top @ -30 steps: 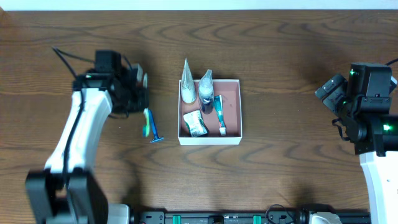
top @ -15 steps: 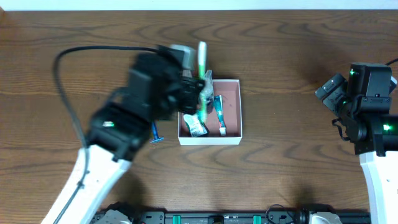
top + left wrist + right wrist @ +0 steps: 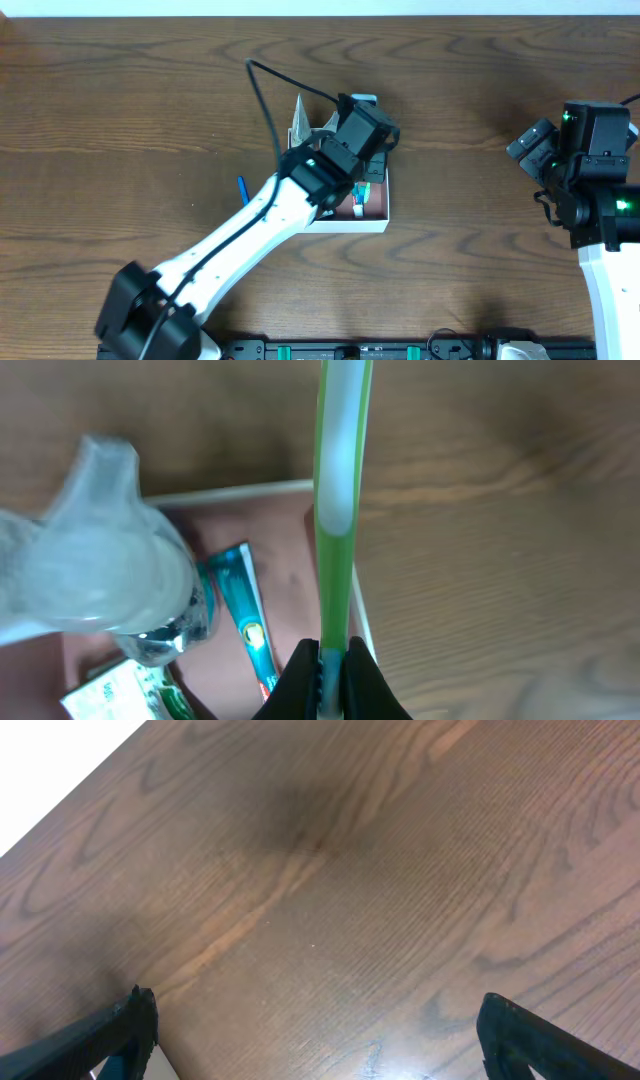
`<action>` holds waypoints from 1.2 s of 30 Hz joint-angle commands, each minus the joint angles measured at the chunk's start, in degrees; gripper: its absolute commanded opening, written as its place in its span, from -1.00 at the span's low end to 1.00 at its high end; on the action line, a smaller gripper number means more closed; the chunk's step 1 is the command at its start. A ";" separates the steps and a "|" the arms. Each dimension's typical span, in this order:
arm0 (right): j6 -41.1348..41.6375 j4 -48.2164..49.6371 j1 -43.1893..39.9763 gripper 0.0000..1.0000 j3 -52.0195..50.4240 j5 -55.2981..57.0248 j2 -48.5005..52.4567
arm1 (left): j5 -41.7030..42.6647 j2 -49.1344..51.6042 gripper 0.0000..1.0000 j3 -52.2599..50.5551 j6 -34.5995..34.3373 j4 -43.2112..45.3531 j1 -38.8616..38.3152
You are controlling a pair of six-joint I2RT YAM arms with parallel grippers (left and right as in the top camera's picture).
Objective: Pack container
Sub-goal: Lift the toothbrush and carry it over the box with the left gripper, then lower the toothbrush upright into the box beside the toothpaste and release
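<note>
The container (image 3: 352, 226) is a shallow white-walled box with a reddish-brown floor at the table's middle, mostly covered by my left arm. My left gripper (image 3: 368, 150) hangs over its far right part, shut on a green and white toothbrush (image 3: 336, 480). In the left wrist view the toothbrush lies along the container's right wall (image 3: 250, 488). Inside the container are a teal toothpaste tube (image 3: 245, 622), a clear plastic bottle (image 3: 90, 565) and a green-white packet (image 3: 120, 692). My right gripper (image 3: 320, 1030) is open and empty over bare wood at the far right (image 3: 535, 145).
A blue razor (image 3: 242, 189) lies on the table left of the container. The tip of a clear bottle (image 3: 298, 112) sticks out past the container's far left corner. My left arm crosses the front left of the table.
My left gripper took the toothbrush from the table beside the razor and carried it right, over the container. The razor stayed on the table. The right arm has not moved.
</note>
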 commanded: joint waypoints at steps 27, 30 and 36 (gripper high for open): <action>-0.74 -0.04 -0.28 0.99 0.46 0.39 0.00 | 0.44 8.68 -0.88 0.07 -2.25 -2.14 -0.04; -0.74 -0.02 -0.26 0.98 0.46 0.37 0.00 | 0.42 8.68 -0.88 -0.46 -2.25 -2.08 -0.35; -0.74 -0.04 -0.26 0.99 0.46 0.39 0.00 | 0.42 8.68 -0.88 -1.46 -2.27 -1.79 -0.57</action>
